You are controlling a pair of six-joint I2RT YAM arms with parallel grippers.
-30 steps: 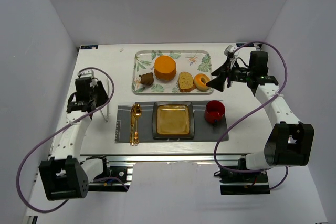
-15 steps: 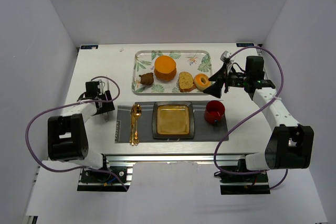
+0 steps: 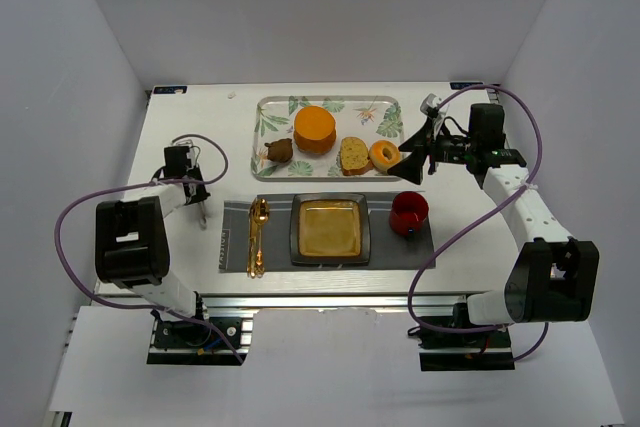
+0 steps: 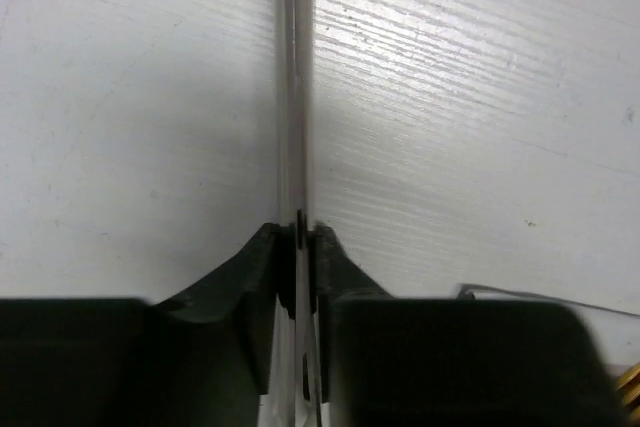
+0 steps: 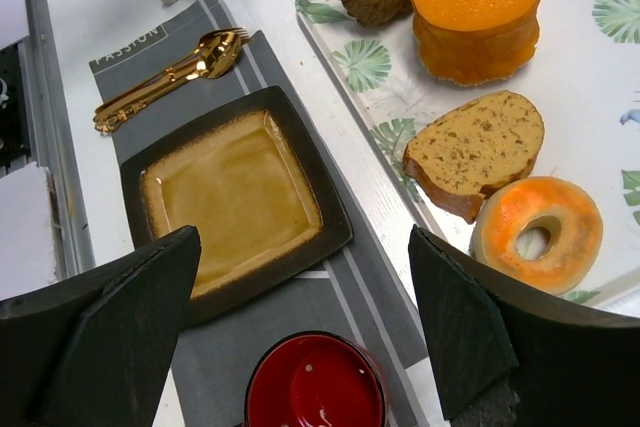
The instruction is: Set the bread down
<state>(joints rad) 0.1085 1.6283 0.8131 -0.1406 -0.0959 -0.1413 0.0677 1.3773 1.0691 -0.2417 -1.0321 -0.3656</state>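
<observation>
Bread slice [image 5: 475,152], coarse speckled crumb, on the leaf-print tray [image 5: 385,67] beside the ring doughnut [image 5: 500,217], just ahead of the spread right hand [image 5: 302,237]; left hand [image 4: 297,232] pinches a thin metal strip [image 4: 296,97].

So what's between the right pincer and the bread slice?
The orange donut, on the tray beside the bread slice, lies between it and the right pincer; clearest in the top view.

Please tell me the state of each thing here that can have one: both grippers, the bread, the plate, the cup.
left gripper: shut on a thin metal strip.
right gripper: open, holding nothing.
bread slice: lying on the tray, not gripped.
square plate: empty.
red cup: upright, looks empty.
</observation>
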